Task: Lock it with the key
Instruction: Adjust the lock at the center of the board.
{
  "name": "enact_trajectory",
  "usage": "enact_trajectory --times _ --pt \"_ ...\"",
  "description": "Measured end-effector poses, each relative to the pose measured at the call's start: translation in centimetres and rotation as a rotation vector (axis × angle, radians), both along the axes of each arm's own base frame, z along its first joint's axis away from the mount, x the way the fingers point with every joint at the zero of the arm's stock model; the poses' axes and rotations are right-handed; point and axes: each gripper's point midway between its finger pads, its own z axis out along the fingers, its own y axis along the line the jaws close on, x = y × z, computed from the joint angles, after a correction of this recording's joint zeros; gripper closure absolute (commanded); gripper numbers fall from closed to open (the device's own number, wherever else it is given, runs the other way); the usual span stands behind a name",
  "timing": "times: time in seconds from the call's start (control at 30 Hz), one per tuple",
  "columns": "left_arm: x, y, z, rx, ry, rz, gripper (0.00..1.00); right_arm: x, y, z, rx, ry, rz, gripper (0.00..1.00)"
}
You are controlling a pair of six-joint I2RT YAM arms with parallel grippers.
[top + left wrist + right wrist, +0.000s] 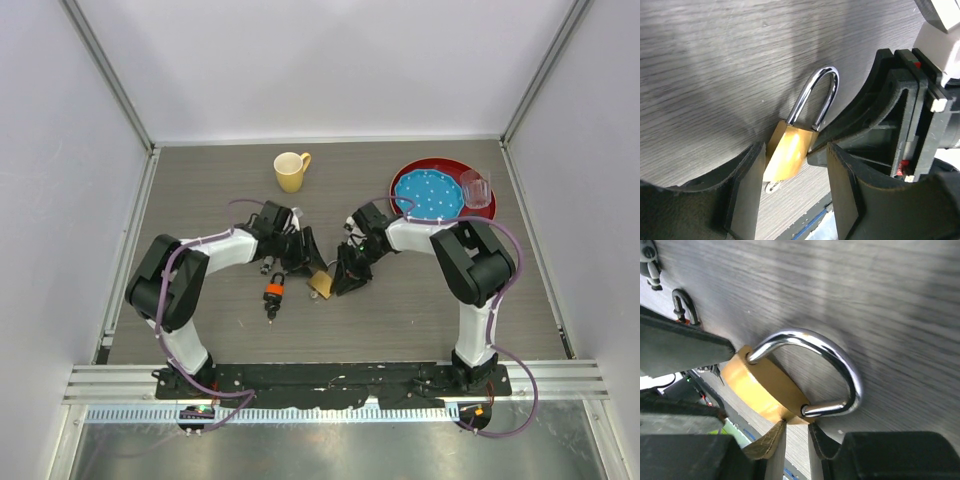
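Okay, grey woodgrain desk (pixel 200 180), white walls (pixel 330 60); chrome-shackled brass padlock (pixel 789 152) inside my parted left end effector (pixel 792 167); right end effector (pixel 797 435), three o'clock, grip unclear.

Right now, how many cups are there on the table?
2. A yellow mug stands at the far side, left of centre. A clear cup stands at the right edge of the red plate, far right. The arms may hide something small.
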Motion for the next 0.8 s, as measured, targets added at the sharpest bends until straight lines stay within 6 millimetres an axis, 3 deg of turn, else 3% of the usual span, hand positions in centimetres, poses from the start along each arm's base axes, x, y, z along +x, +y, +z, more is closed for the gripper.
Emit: enact_trajectory --times 0.17,0.33,0.53,0.67,0.8 --pt "1.0 -0.5 1.6 0.045 -0.046 -0.048 0.41 1.5 -1.1 0.1 -0.028 -0.044 -0.048 0.55" --pt "2.6 -1.1 2.9 0.076 -0.101 -0.095 0.41 3.6 -3.0 0.6 -0.070 -0.123 -0.125 0.52" --pt "3.4 -1.0 1.0 0.117 -0.078 -0.133 0.44 4.8 -4.0 0.6 -0.068 -0.128 -0.194 0.55" --pt "3.3 -0.7 -0.8 0.128 -0.031 -0.142 0.45 5.4 -3.3 0.8 -0.031 -0.130 -0.219 0.56" --pt "3.6 -0.4 -0.8 0.105 -0.018 -0.143 0.48 6.0 -2.6 0.6 -0.003 -0.118 -0.230 0.59"
